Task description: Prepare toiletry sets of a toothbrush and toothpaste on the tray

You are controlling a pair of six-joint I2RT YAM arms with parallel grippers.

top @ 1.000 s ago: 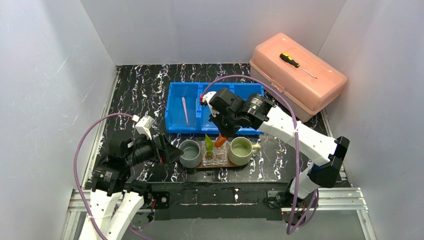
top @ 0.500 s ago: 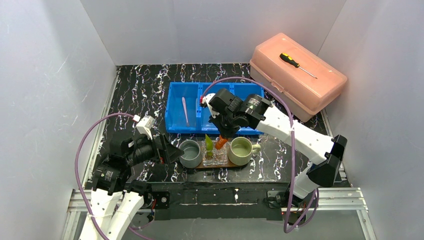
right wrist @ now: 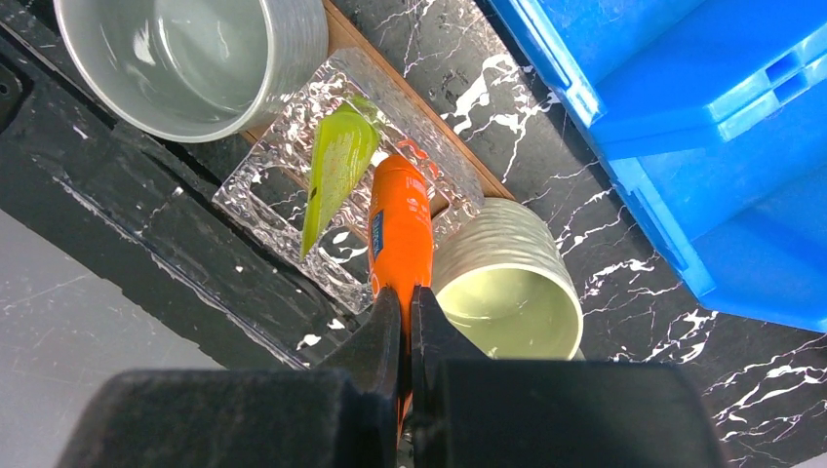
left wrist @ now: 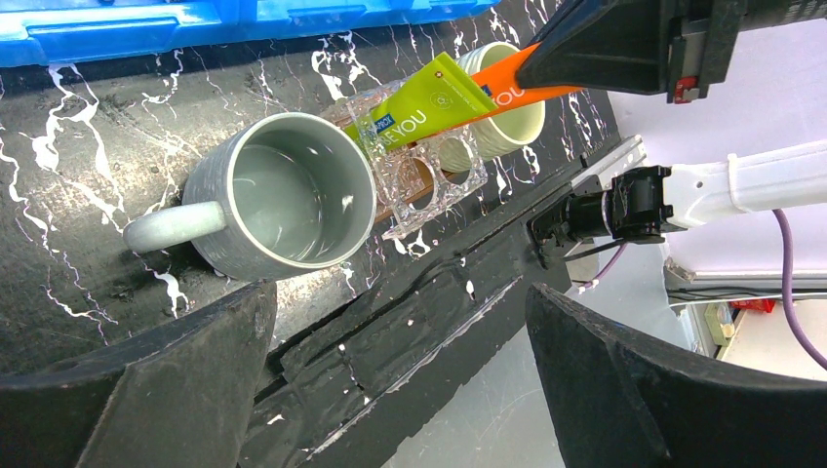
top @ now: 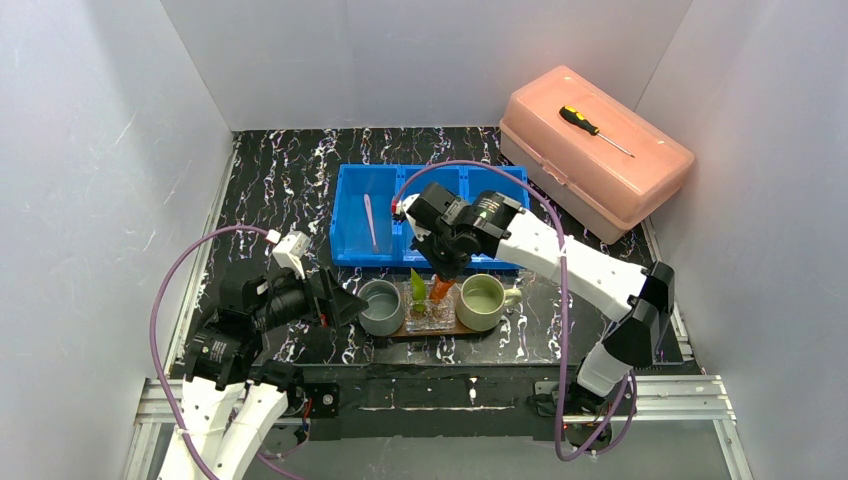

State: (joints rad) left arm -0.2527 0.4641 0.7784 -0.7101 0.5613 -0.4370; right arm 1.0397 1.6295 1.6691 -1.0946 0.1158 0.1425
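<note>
Checking R arm first: what's it got? — M.

R gripper point(right wrist: 408, 302) pinched tight on flat end of orange tube point(right wrist: 401, 234), ctr of R wrist view. Tube tilted, cap end down over clear holder point(right wrist: 283, 210). Can't tell if it's seated in a hole. — K.

Green tube? — M.

Green tube point(right wrist: 336, 166) stands in same holder, just left of the orange one, leaning. — K.

And holder sits where? — M.

On tray point(right wrist: 343, 31); brown edge shows along holder's upper-right side. In top view, lower ctr: grey mug point(top: 380, 307) at tray's left end, pale green mug point(top: 481, 302) at right end, holder btwn them. Can't tell how much of each mug base is on the wood. — K.

L arm? — M.

L gripper point(left wrist: 397, 302) has jaws spread wide, holding nothing. It's raised, at lower left of top view, just left of grey mug and pointed at it, not touching. Its fingers point(left wrist: 146, 390) fill the bottom corners of L wrist view. — K.

Brushes? — M.

One thin pink toothbrush point(top: 371, 222) lies in left compartment of blue bin point(top: 352, 205), above tray in top view. R arm hides part of the other compartments. Pink box point(top: 640, 175) w/ screwdriver point(top: 595, 130) on lid, upper right, well apart from tray. — K.
</note>
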